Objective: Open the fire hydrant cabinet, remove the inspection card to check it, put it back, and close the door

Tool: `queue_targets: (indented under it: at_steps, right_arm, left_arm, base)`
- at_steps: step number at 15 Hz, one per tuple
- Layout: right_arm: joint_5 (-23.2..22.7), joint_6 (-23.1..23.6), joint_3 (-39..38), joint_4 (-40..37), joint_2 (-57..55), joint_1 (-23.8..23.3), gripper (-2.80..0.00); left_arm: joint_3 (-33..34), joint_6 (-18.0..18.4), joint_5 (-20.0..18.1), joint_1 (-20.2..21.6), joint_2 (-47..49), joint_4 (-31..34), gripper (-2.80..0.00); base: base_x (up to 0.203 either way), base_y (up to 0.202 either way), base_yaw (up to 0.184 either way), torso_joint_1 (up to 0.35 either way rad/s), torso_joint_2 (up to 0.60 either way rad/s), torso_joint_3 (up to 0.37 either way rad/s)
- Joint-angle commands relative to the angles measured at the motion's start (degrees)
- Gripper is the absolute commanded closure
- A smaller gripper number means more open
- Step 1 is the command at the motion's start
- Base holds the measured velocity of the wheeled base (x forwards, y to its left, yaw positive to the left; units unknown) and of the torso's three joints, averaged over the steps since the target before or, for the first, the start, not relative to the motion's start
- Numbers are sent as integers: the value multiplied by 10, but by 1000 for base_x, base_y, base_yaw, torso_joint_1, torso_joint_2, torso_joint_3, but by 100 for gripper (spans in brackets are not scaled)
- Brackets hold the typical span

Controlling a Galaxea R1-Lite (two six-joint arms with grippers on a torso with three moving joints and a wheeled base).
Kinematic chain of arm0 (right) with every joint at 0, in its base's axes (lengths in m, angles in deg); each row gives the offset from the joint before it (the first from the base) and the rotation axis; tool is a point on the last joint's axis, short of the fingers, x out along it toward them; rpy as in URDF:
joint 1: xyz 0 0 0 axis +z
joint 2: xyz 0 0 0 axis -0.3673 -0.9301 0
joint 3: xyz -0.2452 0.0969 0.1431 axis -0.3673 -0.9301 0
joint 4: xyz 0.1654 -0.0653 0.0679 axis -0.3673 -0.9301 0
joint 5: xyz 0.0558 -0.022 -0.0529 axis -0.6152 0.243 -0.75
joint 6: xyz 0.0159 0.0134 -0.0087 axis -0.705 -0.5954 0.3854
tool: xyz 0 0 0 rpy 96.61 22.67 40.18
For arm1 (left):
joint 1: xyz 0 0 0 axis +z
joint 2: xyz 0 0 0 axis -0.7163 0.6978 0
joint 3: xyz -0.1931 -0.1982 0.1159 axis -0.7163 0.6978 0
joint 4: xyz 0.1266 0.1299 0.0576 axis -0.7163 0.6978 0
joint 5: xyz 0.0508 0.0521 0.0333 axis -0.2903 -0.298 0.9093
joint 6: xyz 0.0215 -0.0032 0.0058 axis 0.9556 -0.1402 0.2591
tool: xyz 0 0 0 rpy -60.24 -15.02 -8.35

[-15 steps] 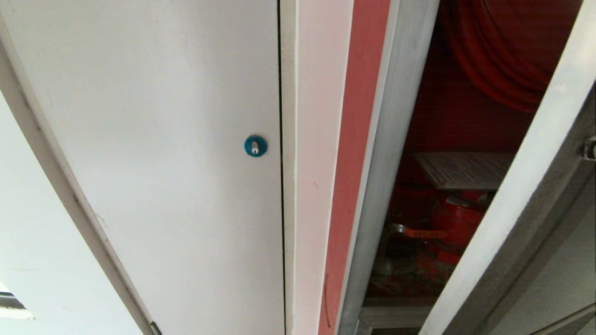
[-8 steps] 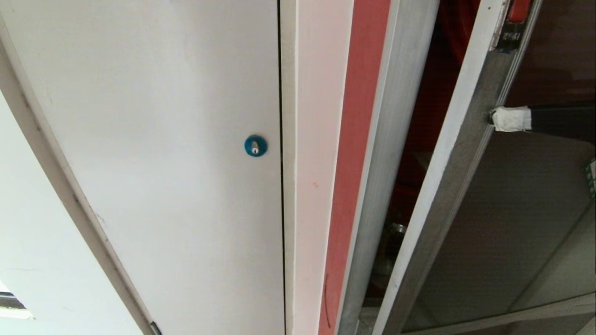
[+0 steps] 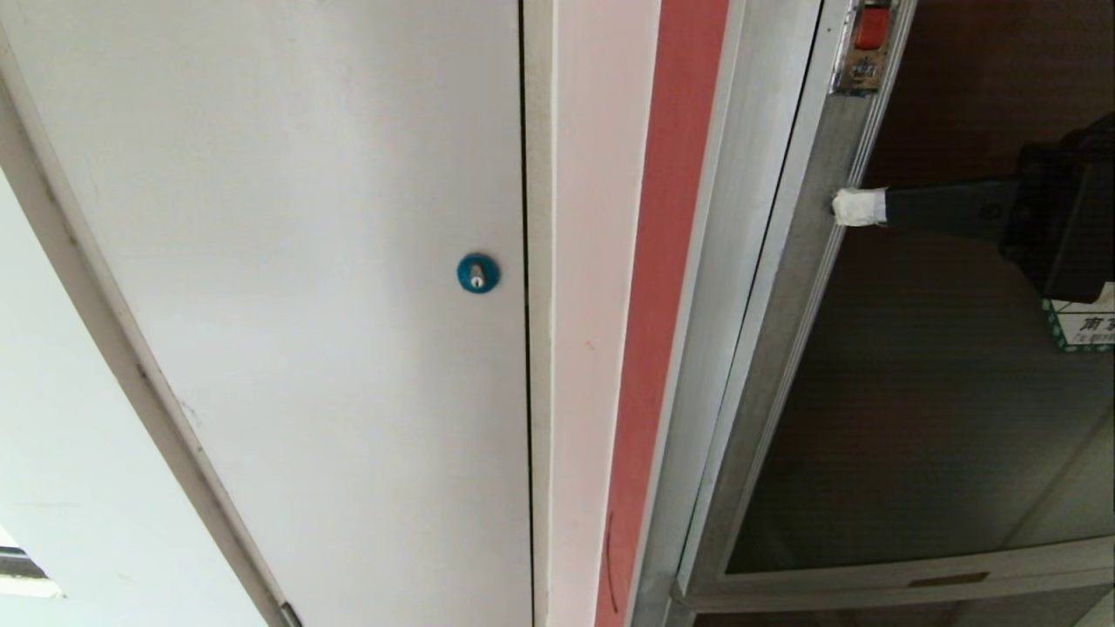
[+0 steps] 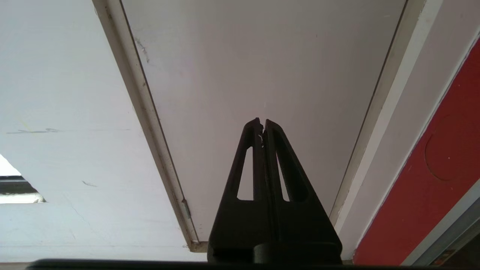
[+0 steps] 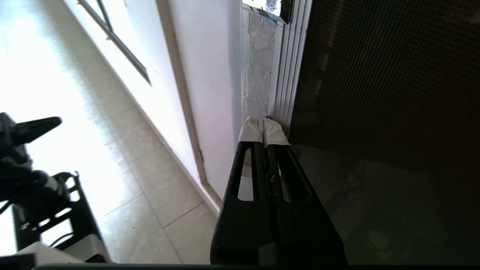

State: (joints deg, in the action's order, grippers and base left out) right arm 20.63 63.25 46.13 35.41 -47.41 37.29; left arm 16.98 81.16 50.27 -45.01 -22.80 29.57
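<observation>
Fingers of right gripper clenched empty, taped tips pressing the door frame to seat it against the fire hydrant cabinet; left gripper clenched, parked.

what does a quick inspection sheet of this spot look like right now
surface: wall face with a red strip; pale tiled floor
job's things: door of dark glass lies against the fire hydrant cabinet frame, red latch at its edge; inspection card not visible
clutter: nothing seen
grippers: right gripper shut, taped tips on the door's silver frame; left gripper shut, empty, near the white door
cables: nothing seen
surroundings: blue lock, green-edged sticker
</observation>
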Motion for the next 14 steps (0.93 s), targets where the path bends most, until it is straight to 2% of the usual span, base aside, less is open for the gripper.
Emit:
queue_targets:
  at_steps: [1,14]
  right_arm:
    - [16,0,0,19,-24,0,0]
    - [64,1,12,57,-63,0,0]
  left_arm:
    - [4,0,0,0,1,0,0]
    - [4,0,0,0,1,0,0]
  base:
    - [0,0,0,0,0,0]
    - [0,0,0,0,0,0]
